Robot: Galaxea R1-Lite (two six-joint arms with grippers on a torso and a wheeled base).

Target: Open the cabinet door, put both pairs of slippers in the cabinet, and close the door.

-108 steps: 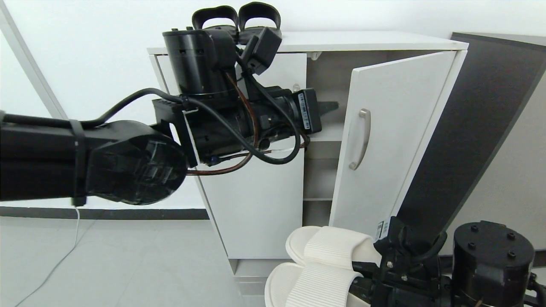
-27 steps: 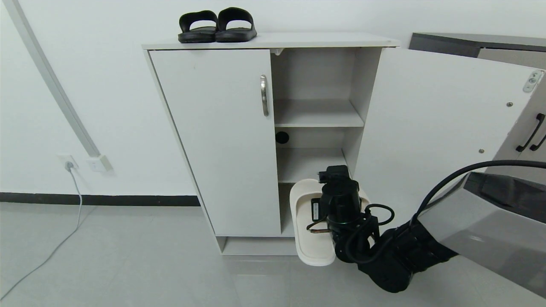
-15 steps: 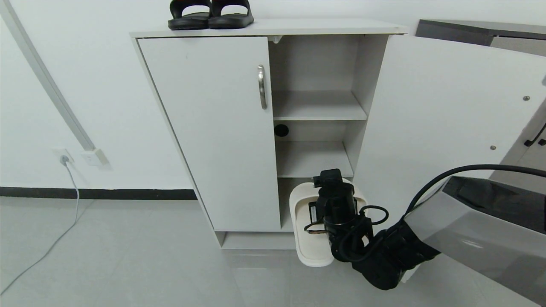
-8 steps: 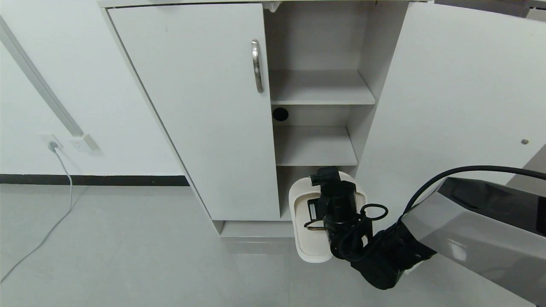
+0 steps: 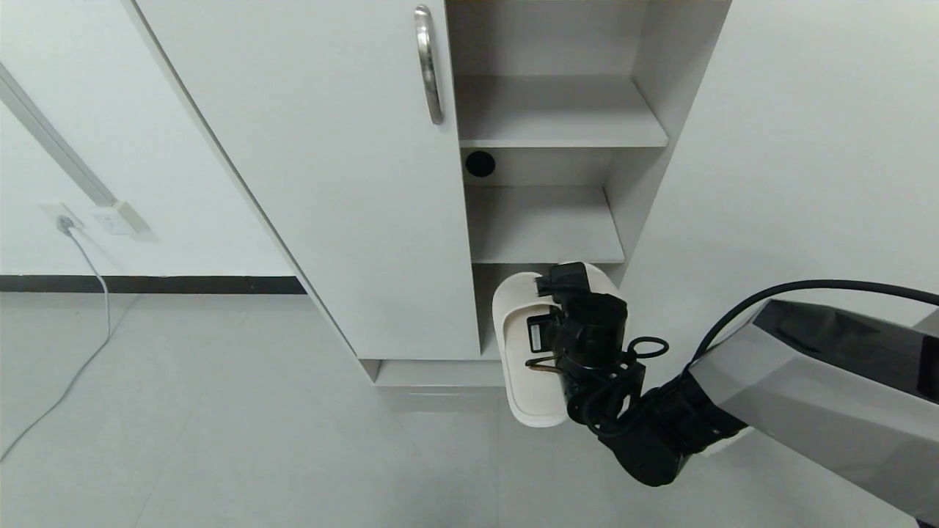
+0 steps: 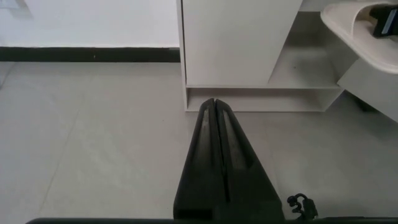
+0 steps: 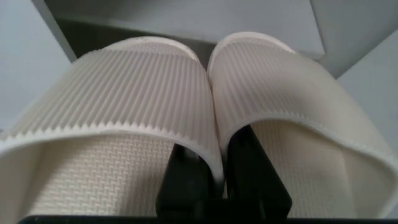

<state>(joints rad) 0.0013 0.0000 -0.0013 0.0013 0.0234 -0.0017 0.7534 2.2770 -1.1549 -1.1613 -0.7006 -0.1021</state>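
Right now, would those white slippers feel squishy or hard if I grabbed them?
Probably light: the right gripper carries both white slippers by pinching just their touching straps. Likely springy, not floppy: the ribbed straps hold their arch. The ribs probably help grip.

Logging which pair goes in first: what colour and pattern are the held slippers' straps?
The slippers are cream-white, with finely ribbed straps; right wrist view shows it best.
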